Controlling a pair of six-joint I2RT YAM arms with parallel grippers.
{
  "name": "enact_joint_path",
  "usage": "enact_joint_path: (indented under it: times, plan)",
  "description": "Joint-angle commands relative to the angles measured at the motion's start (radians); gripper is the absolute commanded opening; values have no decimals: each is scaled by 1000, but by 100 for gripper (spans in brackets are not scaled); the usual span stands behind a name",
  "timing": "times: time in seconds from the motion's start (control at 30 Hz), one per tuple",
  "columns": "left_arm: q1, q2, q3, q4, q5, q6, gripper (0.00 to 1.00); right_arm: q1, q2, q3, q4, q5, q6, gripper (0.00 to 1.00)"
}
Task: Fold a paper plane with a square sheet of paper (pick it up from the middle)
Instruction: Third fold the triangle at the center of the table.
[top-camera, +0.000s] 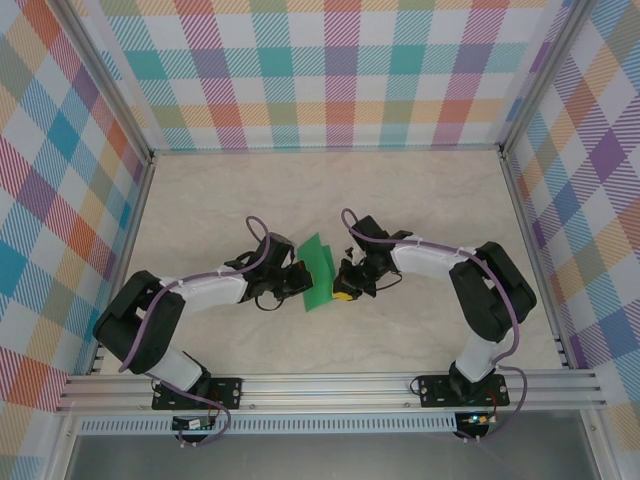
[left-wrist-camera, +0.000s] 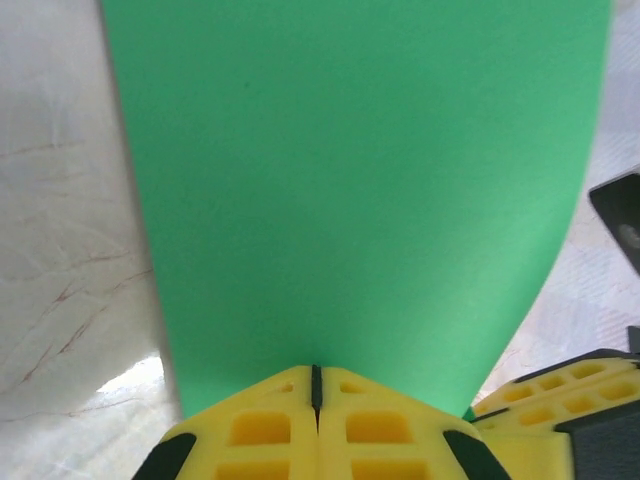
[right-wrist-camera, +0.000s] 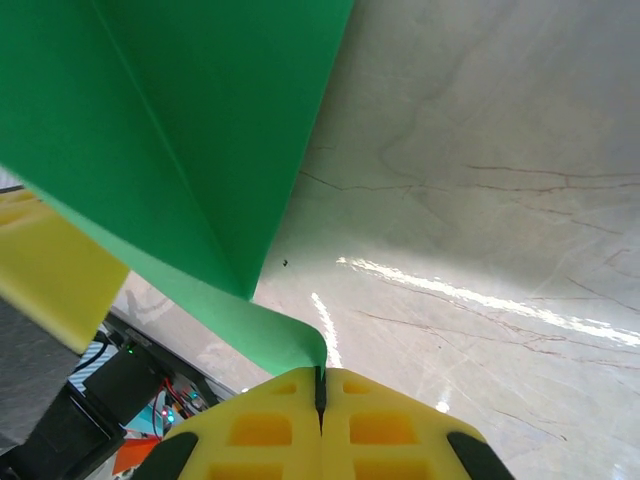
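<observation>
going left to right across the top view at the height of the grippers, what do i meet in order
left plaid wall → left arm's elbow → left gripper → green paper → right gripper → right arm's elbow → right plaid wall

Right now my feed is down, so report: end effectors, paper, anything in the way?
Left end effector shut on green paper. Right end effector shut on it too. Paper creased, held between both. Nothing else near it.
</observation>
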Motion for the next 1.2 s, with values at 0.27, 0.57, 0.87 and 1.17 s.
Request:
enact_joint_path:
  times: [0.27, 0.57, 0.87, 1.17]
  plan:
    - [-21, 107, 20, 52, 27, -7, 0, 7, 6, 32, -22, 0, 16, 5]
    - [-27, 129, 29, 21, 2, 6, 0, 7, 16, 56, -20, -7, 33, 5]
    - [-31, 129, 37, -18, -22, 22, 0, 7, 42, 96, 33, -44, 50, 7]
    - [-32, 129, 38, -19, -28, 25, 0, 7, 6, 27, 82, -4, 90, 40]
